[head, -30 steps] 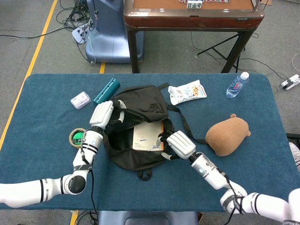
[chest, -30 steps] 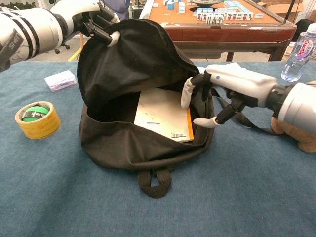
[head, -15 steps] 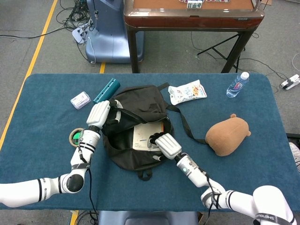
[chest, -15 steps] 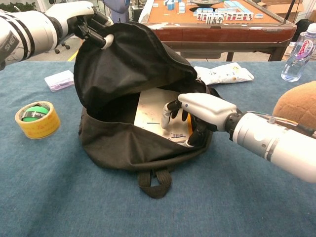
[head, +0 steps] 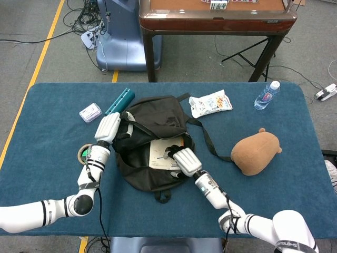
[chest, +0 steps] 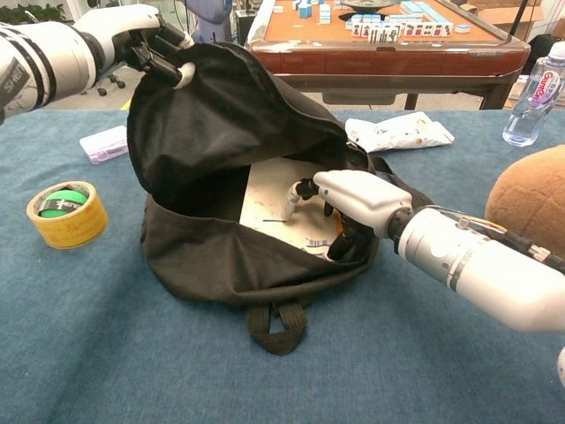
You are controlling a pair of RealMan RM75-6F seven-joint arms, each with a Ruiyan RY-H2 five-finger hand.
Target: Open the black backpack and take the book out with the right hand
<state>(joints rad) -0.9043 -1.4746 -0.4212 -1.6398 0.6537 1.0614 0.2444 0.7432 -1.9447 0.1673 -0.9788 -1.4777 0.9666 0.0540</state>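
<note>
The black backpack (head: 152,124) (chest: 229,115) lies mid-table with its mouth wide open. My left hand (head: 108,128) (chest: 141,40) grips the top flap and holds it raised. Inside lies the book (head: 158,152) (chest: 269,205), pale cover up, with an orange edge. My right hand (head: 184,158) (chest: 346,196) reaches into the opening over the book's right side. Its fingertips (chest: 294,191) rest spread on the cover and the thumb points down by the book's near right corner. The book lies flat, not lifted.
A tape roll (head: 86,153) (chest: 66,214), a small white box (head: 90,112) (chest: 108,143) and a teal tube (head: 120,101) lie left of the bag. A snack bag (head: 210,103), a water bottle (head: 267,95) and a brown plush (head: 256,152) are on the right.
My right hand moved from the bag's right rim into the opening and settled its fingers on the book. My left hand drew the flap slightly further left.
</note>
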